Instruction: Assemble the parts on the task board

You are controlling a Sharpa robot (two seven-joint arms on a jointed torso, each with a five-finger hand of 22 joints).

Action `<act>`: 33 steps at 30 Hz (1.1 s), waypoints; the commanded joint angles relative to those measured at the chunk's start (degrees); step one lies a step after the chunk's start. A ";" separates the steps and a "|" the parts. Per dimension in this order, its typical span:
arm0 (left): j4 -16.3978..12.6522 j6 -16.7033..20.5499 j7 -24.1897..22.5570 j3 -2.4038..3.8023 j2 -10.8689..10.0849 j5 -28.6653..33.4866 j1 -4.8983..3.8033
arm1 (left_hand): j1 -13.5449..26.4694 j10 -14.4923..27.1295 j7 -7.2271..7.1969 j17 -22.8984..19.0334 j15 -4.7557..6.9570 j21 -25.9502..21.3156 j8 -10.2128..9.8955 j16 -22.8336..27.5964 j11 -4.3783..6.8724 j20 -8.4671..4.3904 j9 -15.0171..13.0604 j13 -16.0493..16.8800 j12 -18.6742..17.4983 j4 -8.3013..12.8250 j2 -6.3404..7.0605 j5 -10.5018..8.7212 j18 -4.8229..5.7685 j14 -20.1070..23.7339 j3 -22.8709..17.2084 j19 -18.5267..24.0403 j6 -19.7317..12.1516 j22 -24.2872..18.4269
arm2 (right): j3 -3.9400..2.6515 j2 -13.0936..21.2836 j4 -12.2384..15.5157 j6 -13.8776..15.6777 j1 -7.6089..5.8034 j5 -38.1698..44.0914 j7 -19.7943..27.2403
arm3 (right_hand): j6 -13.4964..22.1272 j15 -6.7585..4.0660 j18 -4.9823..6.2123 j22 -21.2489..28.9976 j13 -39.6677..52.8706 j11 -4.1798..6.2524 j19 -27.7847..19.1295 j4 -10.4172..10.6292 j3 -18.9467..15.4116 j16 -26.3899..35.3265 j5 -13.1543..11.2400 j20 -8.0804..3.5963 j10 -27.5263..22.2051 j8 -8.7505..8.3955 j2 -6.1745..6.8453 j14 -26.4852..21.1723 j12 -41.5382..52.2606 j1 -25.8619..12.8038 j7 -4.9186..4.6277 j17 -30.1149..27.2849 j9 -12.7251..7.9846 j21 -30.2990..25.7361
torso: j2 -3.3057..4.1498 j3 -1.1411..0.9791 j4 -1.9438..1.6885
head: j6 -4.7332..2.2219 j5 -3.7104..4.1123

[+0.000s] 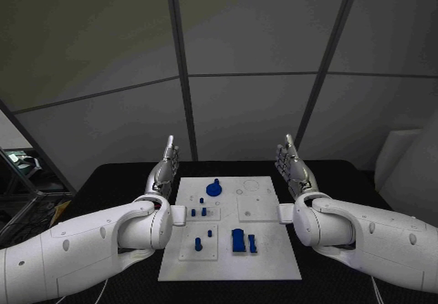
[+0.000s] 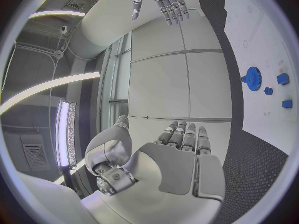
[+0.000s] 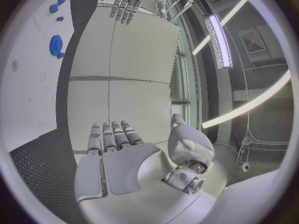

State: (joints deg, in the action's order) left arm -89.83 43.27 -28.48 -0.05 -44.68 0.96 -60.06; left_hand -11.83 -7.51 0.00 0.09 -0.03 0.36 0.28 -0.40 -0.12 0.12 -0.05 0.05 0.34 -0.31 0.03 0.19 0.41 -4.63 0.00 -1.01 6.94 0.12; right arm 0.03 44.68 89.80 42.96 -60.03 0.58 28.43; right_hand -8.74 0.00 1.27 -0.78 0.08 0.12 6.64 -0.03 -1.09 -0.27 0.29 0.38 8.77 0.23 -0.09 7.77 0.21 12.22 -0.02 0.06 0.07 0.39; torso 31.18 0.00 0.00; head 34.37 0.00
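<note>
The white task board (image 1: 264, 256) lies in the middle of the black table. On it are a blue gear (image 1: 214, 188) at the far end, small blue pegs (image 1: 200, 213) in the middle and taller blue blocks (image 1: 238, 240) nearer me. My left hand (image 1: 165, 166) is raised beside the board's far left corner, fingers straight and apart, holding nothing. My right hand (image 1: 292, 166) is raised the same way beside the far right corner. The left wrist view shows the left hand (image 2: 181, 154), the gear (image 2: 252, 78) and the right hand (image 2: 163, 1). The right wrist view shows the right hand (image 3: 115, 154) and the gear (image 3: 55, 46).
The black table (image 1: 109, 180) runs around the board on all sides. Grey wall panels stand behind the table. A white object (image 1: 402, 164) stands off the table at the right, and some equipment (image 1: 23, 171) sits at the left edge.
</note>
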 commanded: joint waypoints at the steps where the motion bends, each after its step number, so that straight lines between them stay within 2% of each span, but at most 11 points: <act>1: -0.12 0.85 -1.31 0.05 -0.01 -0.96 -0.11 | 3.64 2.31 0.00 -0.09 0.03 -0.36 -0.28 0.40 0.12 -0.12 0.05 -0.05 -0.34 0.31 -0.03 -0.19 -0.41 4.63 0.00 1.01 -2.21 -0.12 | -0.03 0.01 0.15 1.16 -0.13 -0.58 1.37 | 2.73 0.00 -1.27 0.78 -0.08 -0.12 -2.06 0.03 1.09 0.27 -0.29 -0.38 -2.66 -0.23 0.09 -2.33 -0.21 -3.78 0.02 -0.06 -0.07 -0.39 | 0.00 0.00 0.00 | 0.01 0.00; 4: -0.12 0.85 -1.31 0.05 -0.01 -0.96 -0.11 | 4.68 2.85 0.00 -0.09 0.03 -0.36 -0.28 0.40 0.12 -0.12 0.05 -0.05 -0.34 0.31 -0.03 -0.19 -0.41 4.63 0.00 1.01 -2.70 -0.12 | -0.03 0.01 0.15 1.16 -0.13 -0.58 1.37 | 3.41 0.00 -1.27 0.78 -0.08 -0.12 -2.56 0.03 1.09 0.27 -0.29 -0.38 -3.41 -0.23 0.09 -3.00 -0.21 -4.78 0.02 -0.06 -0.07 -0.39 | 0.00 0.00 0.00 | 0.01 0.00; 5: -0.12 0.85 -1.31 0.05 -0.01 -0.96 -0.11 | 4.97 3.11 0.00 -0.09 0.03 -0.36 -0.28 0.40 0.12 -0.12 0.05 -0.05 -0.34 0.31 -0.03 -0.19 -0.41 4.63 0.00 1.01 -6.94 -0.12 | -0.03 0.01 0.15 1.16 -0.13 -0.58 1.37 | 3.55 0.00 -1.27 0.78 -0.08 -0.12 -6.64 0.03 1.09 0.27 -0.29 -0.38 -3.58 -0.23 0.09 -3.13 -0.21 -5.12 0.02 -0.06 -0.07 -0.39 | 0.00 0.00 0.00 | 0.01 0.00; 11: -0.12 0.85 -1.31 0.05 -0.01 -0.96 -0.11 | 6.24 7.51 0.00 -0.09 0.03 -0.36 -0.28 0.40 0.12 -0.12 0.05 -0.05 -0.34 0.31 -0.03 -0.19 -0.41 4.63 0.00 1.01 -6.94 -0.12 | -0.03 0.01 0.15 1.16 -0.13 -0.58 1.37 | 4.57 0.00 -1.27 0.78 -0.08 -0.12 -6.64 0.03 1.09 0.27 -0.29 -0.38 -4.51 -0.23 0.09 -7.77 -0.21 -6.46 0.02 -0.06 -0.07 -0.39 | 0.00 0.00 0.00 | 0.01 0.00; 12: -0.12 0.85 -1.31 0.05 -0.01 -0.96 -0.11 | 6.36 7.51 0.00 -0.09 0.03 -0.36 -0.28 0.40 0.12 -0.12 0.05 -0.05 -0.34 0.31 -0.03 -0.19 -0.41 4.63 0.00 1.01 -6.94 -0.12 | -0.03 0.01 0.15 1.16 -0.13 -0.58 1.37 | 8.74 0.00 -1.27 0.78 -0.08 -0.12 -6.64 0.03 1.09 0.27 -0.29 -0.38 -4.65 -0.23 0.09 -7.77 -0.21 -6.56 0.02 -0.06 -0.07 -0.39 | 0.00 0.00 0.00 | 0.01 0.00; 13: -0.12 0.85 -1.31 0.05 -0.01 -0.96 -0.11 | 6.62 7.51 0.00 -0.09 0.03 -0.36 -0.28 0.40 0.12 -0.12 0.05 -0.05 -0.34 0.31 -0.03 -0.19 -0.41 4.63 0.00 1.01 -6.94 -0.12 | -0.03 0.01 0.15 1.16 -0.13 -0.58 1.37 | 8.74 0.00 -1.27 0.78 -0.08 -0.12 -6.64 0.03 1.09 0.27 -0.29 -0.38 -8.77 -0.23 0.09 -7.77 -0.21 -6.81 0.02 -0.06 -0.07 -0.39 | 0.00 0.00 0.00 | 0.01 0.00; 15: -0.12 0.85 -1.31 0.05 -0.01 -0.96 -0.11 | 7.37 7.51 0.00 -0.09 0.03 -0.36 -0.28 0.40 0.12 -0.12 0.05 -0.05 -0.34 0.31 -0.03 -0.19 -0.41 4.63 0.00 1.01 -6.94 -0.12 | -0.03 0.01 0.15 1.16 -0.13 -0.58 1.37 | 8.74 0.00 -1.27 0.78 -0.08 -0.12 -6.64 0.03 1.09 0.27 -0.29 -0.38 -8.77 -0.23 0.09 -7.77 -0.21 -7.24 0.02 -0.06 -0.07 -0.39 | 0.00 0.00 0.00 | 0.01 0.00; 16: -0.12 0.85 -1.31 0.05 -0.01 -0.96 -0.11 | 11.83 7.51 0.00 -0.09 0.03 -0.36 -0.28 0.40 0.12 -0.12 0.05 -0.05 -0.34 0.31 -0.03 -0.19 -0.41 4.63 0.00 1.01 -6.94 -0.12 | -0.03 0.01 0.15 1.16 -0.13 -0.58 1.37 | 8.74 0.00 -1.27 0.78 -0.08 -0.12 -6.64 0.03 1.09 0.27 -0.29 -0.38 -8.77 -0.23 0.09 -7.77 -0.21 -7.34 0.02 -0.06 -0.07 -0.39 | 0.00 0.00 0.00 | 0.01 0.00; 17: -0.12 0.85 -1.31 0.05 -0.01 -0.96 -0.11 | 11.83 7.51 0.00 -0.09 0.03 -0.36 -0.28 0.40 0.12 -0.12 0.05 -0.05 -0.34 0.31 -0.03 -0.19 -0.41 4.63 0.00 1.01 -6.94 -0.12 | -0.03 0.01 0.15 1.16 -0.13 -0.58 1.37 | 8.74 0.00 -1.27 0.78 -0.08 -0.12 -6.64 0.03 1.09 0.27 -0.29 -0.38 -8.77 -0.23 0.09 -7.77 -0.21 -7.60 0.02 -0.06 -0.07 -0.39 | 0.00 0.00 0.00 | 0.01 0.00; 18: -0.12 0.85 -1.31 0.05 -0.01 -0.96 -0.11 | 11.83 7.51 0.00 -0.09 0.03 -0.36 -0.28 0.40 0.12 -0.12 0.05 -0.05 -0.34 0.31 -0.03 -0.19 -0.41 4.63 0.00 1.01 -6.94 -0.12 | -0.03 0.01 0.15 1.16 -0.13 -0.58 1.37 | 8.74 0.00 -1.27 0.78 -0.08 -0.12 -6.64 0.03 1.09 0.27 -0.29 -0.38 -8.77 -0.23 0.09 -7.77 -0.21 -12.22 0.02 -0.06 -0.07 -0.39 | 0.00 0.00 0.00 | 0.01 0.00; 33: -0.12 0.85 -1.31 0.05 -0.01 -0.96 -0.11 | 11.83 7.51 0.00 -0.09 0.03 -0.36 -0.28 0.40 0.12 -0.12 0.05 -0.05 -0.34 0.31 -0.03 -0.19 -0.41 4.63 0.00 1.01 -6.94 -0.12 | -0.03 0.01 0.15 1.16 -0.13 -0.58 1.37 | 8.74 0.00 -1.27 0.78 -0.08 -0.12 -6.64 0.03 1.09 0.27 -0.29 -0.38 -8.77 -0.23 0.09 -7.77 -0.21 -12.22 0.02 -0.06 -0.07 -0.39 | 0.00 0.00 0.00 | 0.01 0.00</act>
State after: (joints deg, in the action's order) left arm -89.85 43.93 -28.61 -0.05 -44.69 0.76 -60.06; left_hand -0.38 -0.24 0.01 0.06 0.00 0.37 0.31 -0.19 -0.04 -0.09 -0.08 0.09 0.34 -0.31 0.05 0.19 0.38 -0.32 0.00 -0.39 0.20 0.06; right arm 0.03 44.68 89.82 43.83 -60.03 -0.17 28.92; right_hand -0.29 -0.01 0.39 -0.09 0.05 0.00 0.31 -0.02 -0.34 -0.28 0.30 -0.01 0.30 0.23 0.07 0.20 0.21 0.37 0.01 0.09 0.08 0.39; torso 31.18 0.00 0.00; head 34.37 0.00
